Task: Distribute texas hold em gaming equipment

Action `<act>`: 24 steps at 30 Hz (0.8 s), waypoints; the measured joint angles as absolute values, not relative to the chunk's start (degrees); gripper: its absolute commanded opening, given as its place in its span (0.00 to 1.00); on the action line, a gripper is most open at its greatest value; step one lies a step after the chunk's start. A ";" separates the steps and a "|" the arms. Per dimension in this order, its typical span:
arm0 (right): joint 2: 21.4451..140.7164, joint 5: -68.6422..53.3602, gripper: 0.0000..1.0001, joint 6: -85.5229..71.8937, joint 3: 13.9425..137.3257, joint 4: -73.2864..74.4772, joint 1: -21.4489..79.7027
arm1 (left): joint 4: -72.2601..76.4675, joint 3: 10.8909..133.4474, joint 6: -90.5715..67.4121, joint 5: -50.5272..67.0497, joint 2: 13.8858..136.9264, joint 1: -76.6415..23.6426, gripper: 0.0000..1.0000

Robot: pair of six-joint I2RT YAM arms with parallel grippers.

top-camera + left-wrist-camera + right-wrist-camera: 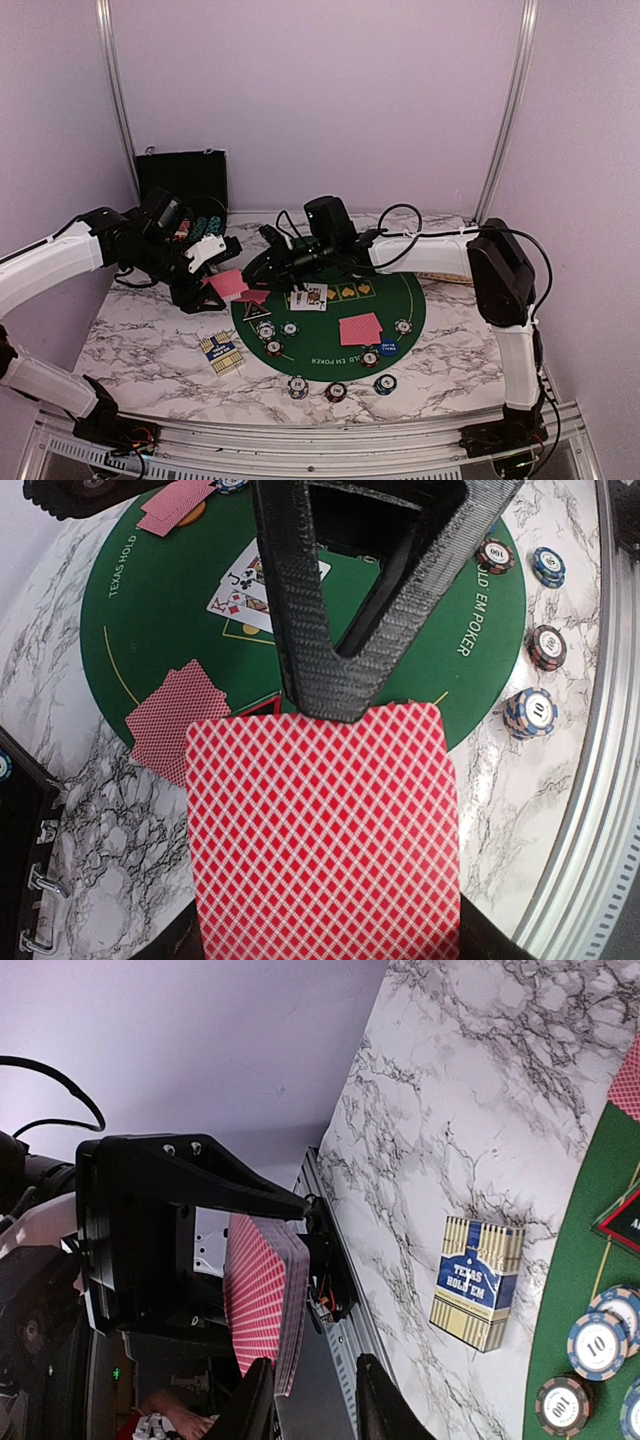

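**Item:** deck of red-backed cards [320, 830], hanging above the left edge of the green felt mat [312, 345].
**Grip:** the left gripper [340, 695] is clamping the deck by its two long edges. The right gripper [318, 1400] is standing part-open astride the deck's lower edge, not visibly pinching.
**Handling, as judged:** light, thin and slick. The cards are likely flexing and sliding, so the top card is best taken by an exposed edge.
**Nearby:** a card box [219, 352] is lying left of the mat, chips [298, 386] are sitting off its near edge, and a face-down pair [360, 328] is occupying its middle, crowding landing spots.
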State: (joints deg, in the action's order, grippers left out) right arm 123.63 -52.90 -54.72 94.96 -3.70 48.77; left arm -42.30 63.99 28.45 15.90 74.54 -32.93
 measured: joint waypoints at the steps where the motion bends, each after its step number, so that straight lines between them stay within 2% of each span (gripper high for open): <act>1: 123.61 -52.90 0.27 -55.02 94.96 -3.97 48.88 | -42.30 63.99 28.47 15.90 74.54 -32.93 0.00; 9: 123.48 -53.06 0.22 -56.10 94.96 -4.71 49.50 | -42.30 63.99 28.45 15.90 74.54 -32.93 0.00; 17: 123.11 -53.17 0.08 -56.40 94.98 -4.67 49.91 | -42.28 63.99 28.47 15.90 74.54 -32.93 0.00; 24: 122.67 -53.30 0.04 -54.46 95.11 -2.46 49.56 | -42.33 63.99 28.47 15.86 74.54 -32.93 0.00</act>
